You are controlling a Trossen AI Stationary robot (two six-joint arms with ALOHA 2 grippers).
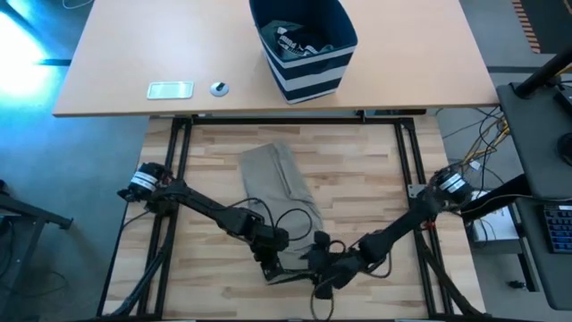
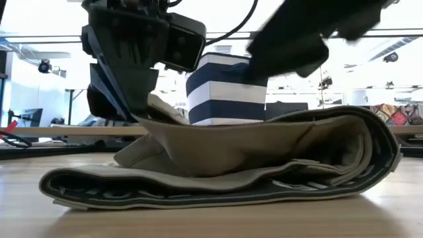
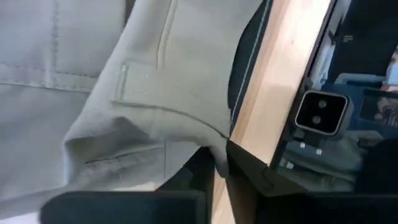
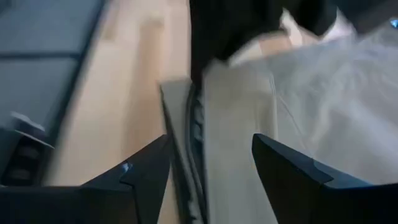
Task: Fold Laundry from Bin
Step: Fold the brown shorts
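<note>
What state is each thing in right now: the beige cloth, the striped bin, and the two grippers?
beige garment: folded over on the table, one end lifted.
bin: upright, open, cloth still inside.
left gripper: shut on the beige garment's edge.
right gripper: open, fingers in the air above the garment.

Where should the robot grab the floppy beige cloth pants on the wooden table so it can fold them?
Probably at the near end of the beige cloth pants, by the table's front edge. The low view shows that end doubled into a thick layered roll, firm enough to pinch. The left gripper is shut on it from the left; the right gripper, open, could come in from the right.
</note>
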